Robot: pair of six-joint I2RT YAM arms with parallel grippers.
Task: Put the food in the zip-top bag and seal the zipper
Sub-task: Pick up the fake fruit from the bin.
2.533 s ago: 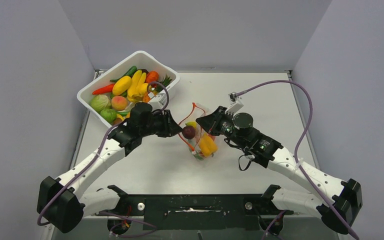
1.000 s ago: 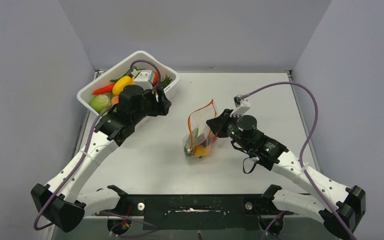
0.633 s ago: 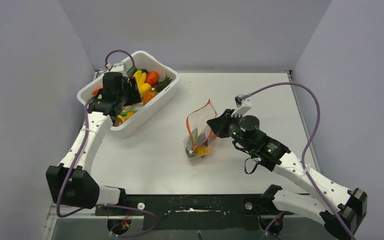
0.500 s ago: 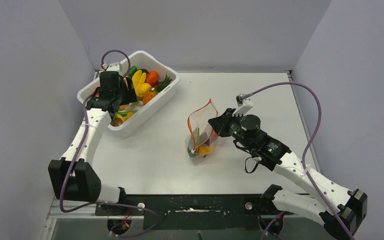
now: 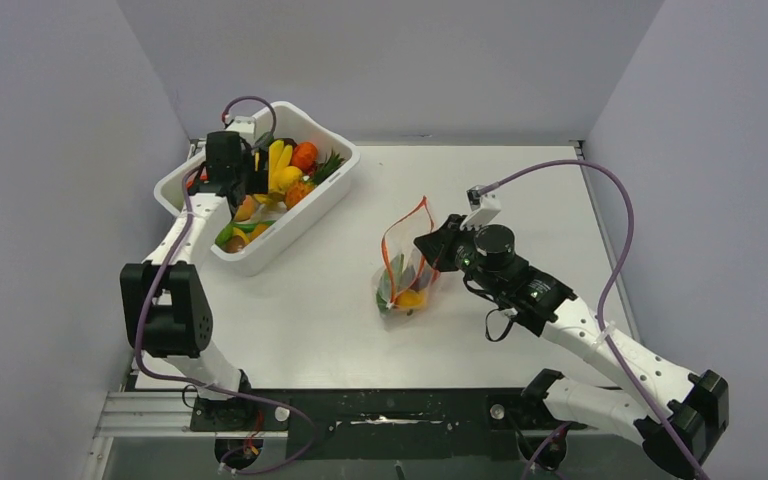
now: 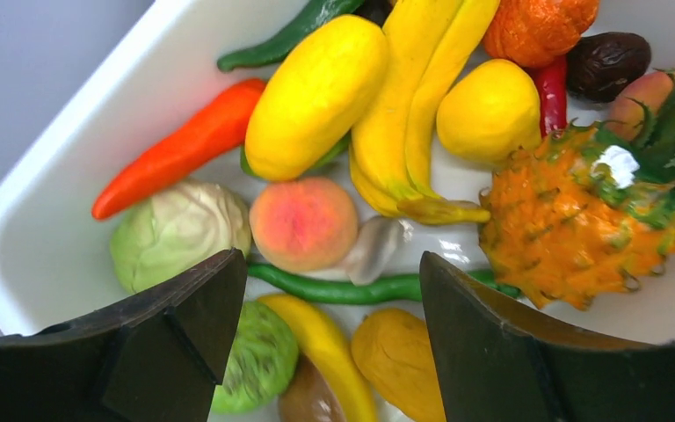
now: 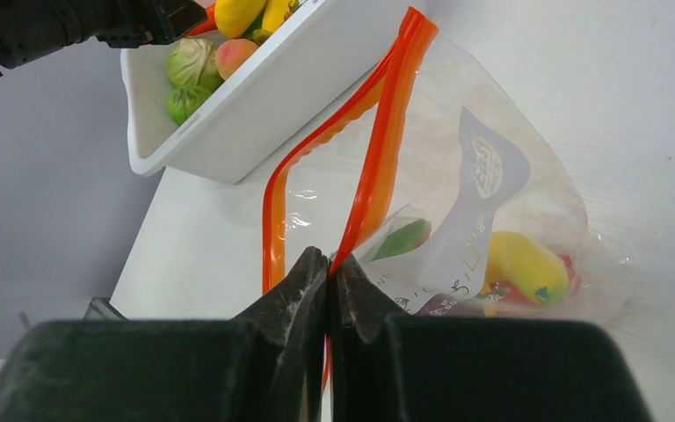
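**Pale worktop between grey walls: bag pinched at its mouth, tub under spread fingers**

On the pale worktop [image 5: 520,190], near its middle, sits the zip-top bag [image 5: 405,270], its filled bottom resting on the surface and its mouth raised. The zipper [image 7: 387,149] runs up in two red-orange strips that stand apart, so the mouth gapes. Through the clear plastic show a yellow piece [image 7: 527,264] and a green piece [image 7: 404,239], with something red just beside the yellow one.

The right fingers [image 7: 294,290] are pressed tight together on the zipper at the right side of the mouth, with one strip running in between them.

Well apart from the bag, at the far left corner, stands the white tub [image 5: 295,215], heaped with the rest of the food: bananas [image 6: 422,114], an orange carrot [image 6: 180,149], a pale cabbage [image 6: 180,233], a peach [image 6: 303,222] and an orange pineapple [image 6: 571,229] with green leaves.

The left fingers [image 6: 167,343] hang over the tub, spread wide, with nothing between them. The peach and a long green bean lie below the gap.
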